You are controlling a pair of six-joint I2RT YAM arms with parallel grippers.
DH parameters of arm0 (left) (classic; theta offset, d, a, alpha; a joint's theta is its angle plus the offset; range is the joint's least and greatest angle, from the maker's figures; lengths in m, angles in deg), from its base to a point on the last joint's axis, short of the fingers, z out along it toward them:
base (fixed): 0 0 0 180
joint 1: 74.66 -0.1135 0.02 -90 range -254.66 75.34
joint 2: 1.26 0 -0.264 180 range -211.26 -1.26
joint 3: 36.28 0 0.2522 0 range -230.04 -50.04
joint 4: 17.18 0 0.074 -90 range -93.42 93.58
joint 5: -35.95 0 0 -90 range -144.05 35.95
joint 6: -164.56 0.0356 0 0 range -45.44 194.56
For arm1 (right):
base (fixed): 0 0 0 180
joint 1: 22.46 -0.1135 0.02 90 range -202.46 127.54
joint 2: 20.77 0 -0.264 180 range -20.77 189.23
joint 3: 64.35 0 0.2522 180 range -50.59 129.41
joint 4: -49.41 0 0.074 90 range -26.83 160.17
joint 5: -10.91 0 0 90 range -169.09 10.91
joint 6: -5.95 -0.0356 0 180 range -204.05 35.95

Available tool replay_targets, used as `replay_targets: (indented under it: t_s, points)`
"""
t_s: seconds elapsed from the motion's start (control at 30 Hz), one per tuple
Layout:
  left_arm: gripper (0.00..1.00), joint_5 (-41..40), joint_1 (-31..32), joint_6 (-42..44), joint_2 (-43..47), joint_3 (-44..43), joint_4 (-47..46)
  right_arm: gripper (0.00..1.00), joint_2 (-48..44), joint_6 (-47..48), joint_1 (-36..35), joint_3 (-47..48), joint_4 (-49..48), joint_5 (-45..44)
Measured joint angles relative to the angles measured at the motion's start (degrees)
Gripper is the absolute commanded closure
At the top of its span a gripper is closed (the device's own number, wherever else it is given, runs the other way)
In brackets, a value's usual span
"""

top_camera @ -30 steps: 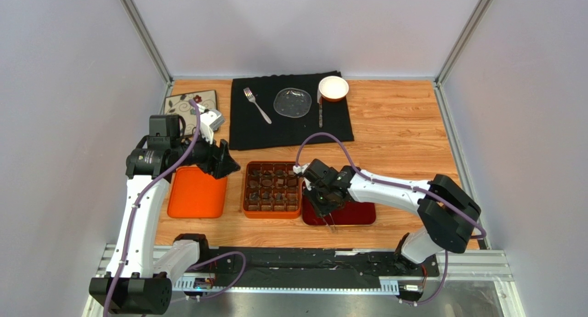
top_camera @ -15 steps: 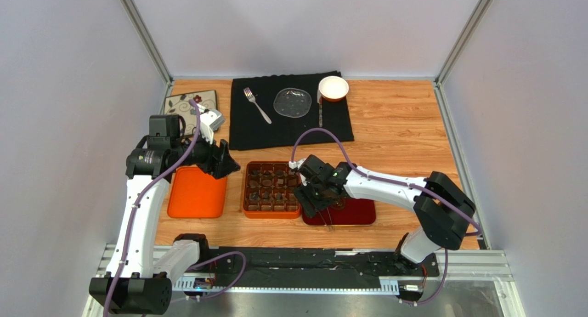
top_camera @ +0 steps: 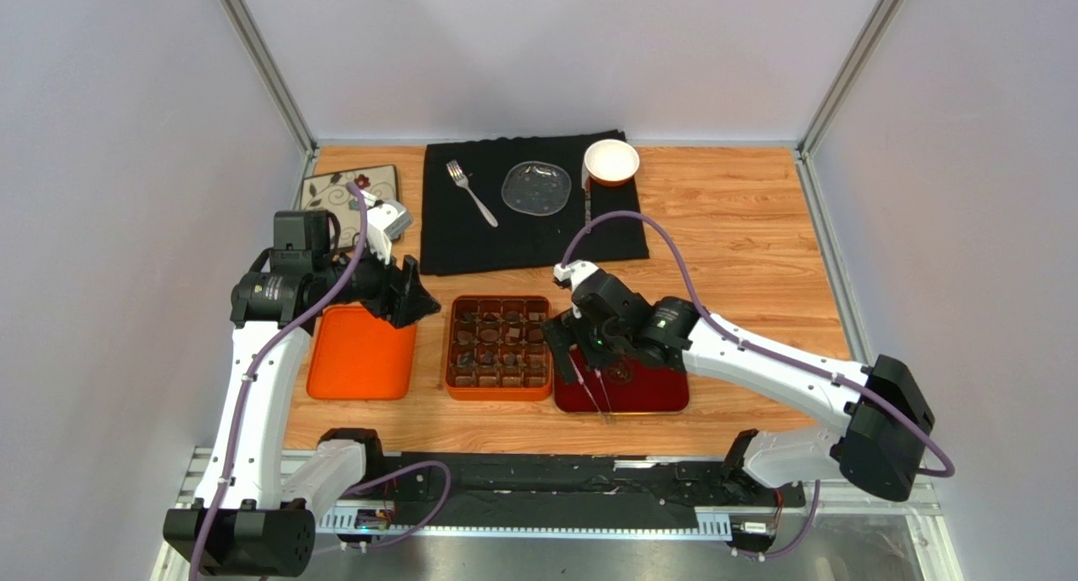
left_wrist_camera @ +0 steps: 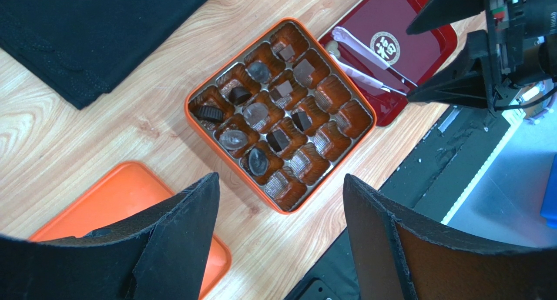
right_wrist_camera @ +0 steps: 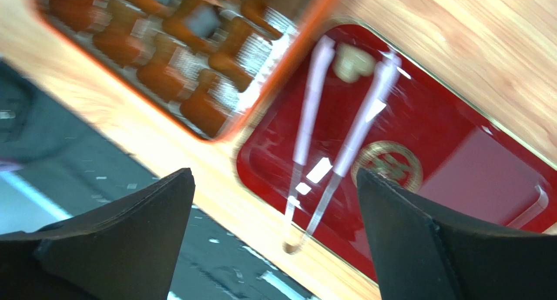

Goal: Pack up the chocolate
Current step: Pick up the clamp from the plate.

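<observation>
The right gripper [right_wrist_camera: 274, 176] gapes empty over clear plastic tongs [right_wrist_camera: 304, 117] on a glossy red tray [right_wrist_camera: 471, 176]; the left gripper [left_wrist_camera: 281, 179], also wide, overlooks small dark brown chocolates [left_wrist_camera: 278, 140].

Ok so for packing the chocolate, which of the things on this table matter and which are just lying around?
For the job: chocolate pieces, the orange box holding them, orange lid beside it, tongs, red tray under them.
Just lying about: black cloth, fork, glass plate, white bowl, patterned card.
</observation>
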Motion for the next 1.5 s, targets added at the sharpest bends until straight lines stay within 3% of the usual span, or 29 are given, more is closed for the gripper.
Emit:
replay_targets:
  t_s: [0.27,0.5,0.93,1.5]
  points:
    - [0.22,0.1,0.0,0.0,0.0,-0.1,0.0,0.0,-0.2,-2.4,-0.4,-10.0,-0.3,-8.0]
    - [0.22,0.2,0.0,0.0,0.0,-1.1,0.2,0.01,5.4,-2.5,-0.9,-10.6,-5.2,-10.4]
    - [0.23,0.2,0.0,0.0,0.0,-1.2,0.4,0.15,11.3,-2.4,-0.9,-10.5,-13.4,-10.9]
    - [0.23,0.2,0.0,0.3,0.1,-1.2,1.3,0.3,13.1,-2.8,-0.9,-9.2,-14.9,-10.7]
